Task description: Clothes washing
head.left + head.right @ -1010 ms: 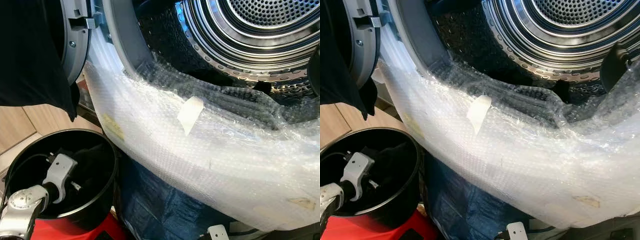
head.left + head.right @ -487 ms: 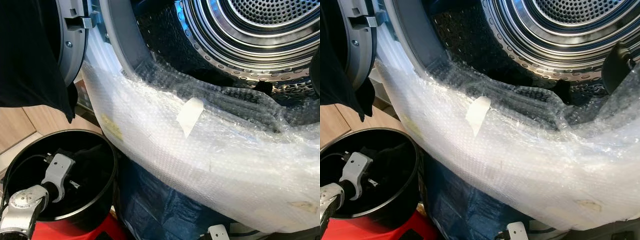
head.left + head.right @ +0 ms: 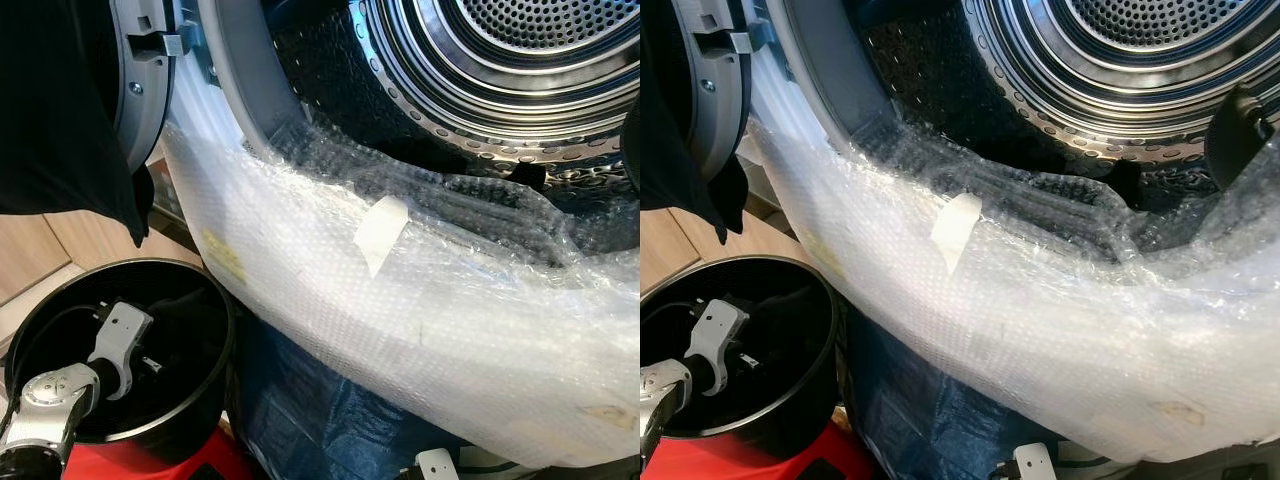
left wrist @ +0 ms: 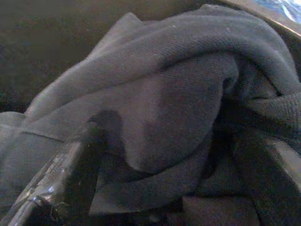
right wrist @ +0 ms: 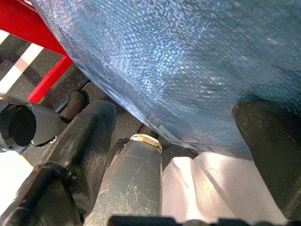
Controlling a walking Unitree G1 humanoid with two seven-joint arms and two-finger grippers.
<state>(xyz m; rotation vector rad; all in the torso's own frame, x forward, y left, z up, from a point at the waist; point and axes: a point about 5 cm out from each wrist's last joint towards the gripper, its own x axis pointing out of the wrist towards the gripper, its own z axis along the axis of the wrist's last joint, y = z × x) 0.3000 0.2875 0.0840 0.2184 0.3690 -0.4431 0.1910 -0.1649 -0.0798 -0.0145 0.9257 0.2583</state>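
A black bucket (image 3: 215, 330) stands low on my left and holds dark clothes (image 3: 185, 320). My left arm (image 3: 60, 395) reaches down into it. In the left wrist view my left gripper (image 4: 174, 136) is open, its two fingers astride a fold of dark grey cloth (image 4: 178, 94) without pinching it. The washing machine's steel drum (image 3: 520, 60) gapes ahead, its opening lined with bubble wrap (image 3: 420, 310). My right gripper (image 5: 176, 113) hangs open and idle, low beside a blue tarp (image 5: 188, 56).
A dark garment (image 3: 60, 120) hangs at upper left over the open machine door (image 3: 145, 90). The bucket rests on a red stand (image 3: 120, 465). Blue tarp (image 3: 300, 410) covers the machine's front below the bubble wrap. A strip of tape (image 3: 378, 228) sticks to the wrap.
My left arm has shifted slightly inside the bucket. The head view has drifted a little; the rest holds still.
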